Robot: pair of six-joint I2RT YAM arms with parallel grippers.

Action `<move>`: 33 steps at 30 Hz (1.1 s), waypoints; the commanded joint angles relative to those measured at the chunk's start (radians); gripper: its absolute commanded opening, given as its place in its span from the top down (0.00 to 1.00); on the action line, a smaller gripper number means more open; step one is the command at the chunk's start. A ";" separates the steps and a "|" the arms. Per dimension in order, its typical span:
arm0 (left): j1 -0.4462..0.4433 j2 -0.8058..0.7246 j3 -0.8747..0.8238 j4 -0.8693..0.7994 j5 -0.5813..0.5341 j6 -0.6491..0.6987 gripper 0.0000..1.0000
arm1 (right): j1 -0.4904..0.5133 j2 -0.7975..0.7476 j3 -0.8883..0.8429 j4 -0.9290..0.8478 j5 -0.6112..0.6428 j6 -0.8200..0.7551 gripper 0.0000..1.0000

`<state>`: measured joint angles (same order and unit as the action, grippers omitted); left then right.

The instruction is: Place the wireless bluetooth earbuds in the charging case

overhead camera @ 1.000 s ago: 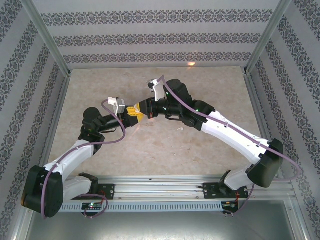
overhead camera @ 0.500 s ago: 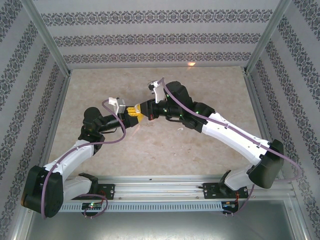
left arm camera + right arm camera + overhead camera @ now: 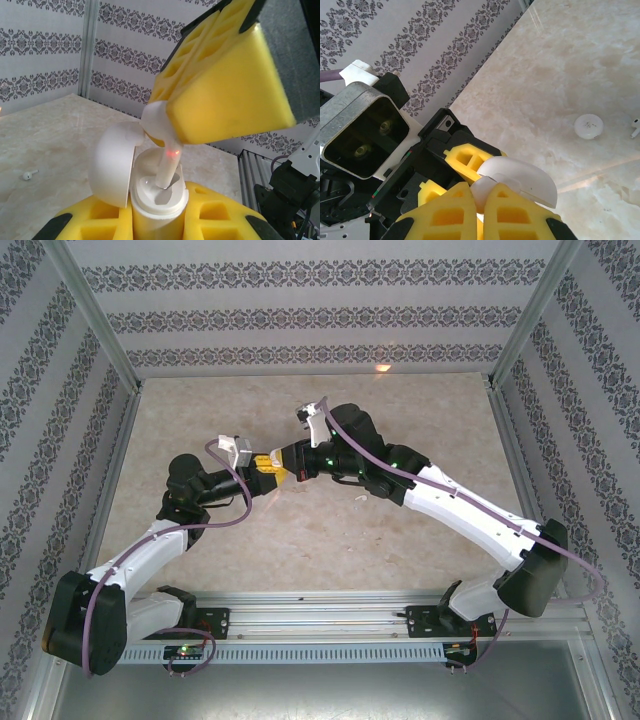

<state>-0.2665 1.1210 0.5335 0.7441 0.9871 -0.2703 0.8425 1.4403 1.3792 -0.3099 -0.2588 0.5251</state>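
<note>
Where both arms meet above the table [image 3: 330, 540], the left gripper [image 3: 156, 222] is clamped tight on the case [image 3: 157, 200], whose lid [image 3: 112, 167] is swung open. The right gripper [image 3: 476, 212], directly over the case, is pinched closed on one earbud [image 3: 167, 165]. Its stem reaches down into the case's well, and a red light glows on it. A round disc [image 3: 589, 126] lies on the table, well apart from the case. A second earbud [image 3: 30, 174] lies loose on the table, well apart from the case.
</note>
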 commanded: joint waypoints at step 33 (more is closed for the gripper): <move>0.005 -0.043 0.029 0.025 -0.004 0.019 1.00 | -0.049 0.077 0.130 -0.255 -0.026 0.138 0.68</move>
<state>-0.2665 1.1168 0.5335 0.7185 0.9714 -0.2695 0.8066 1.4998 1.4841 -0.4755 -0.3191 0.6792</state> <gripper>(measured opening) 0.198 0.318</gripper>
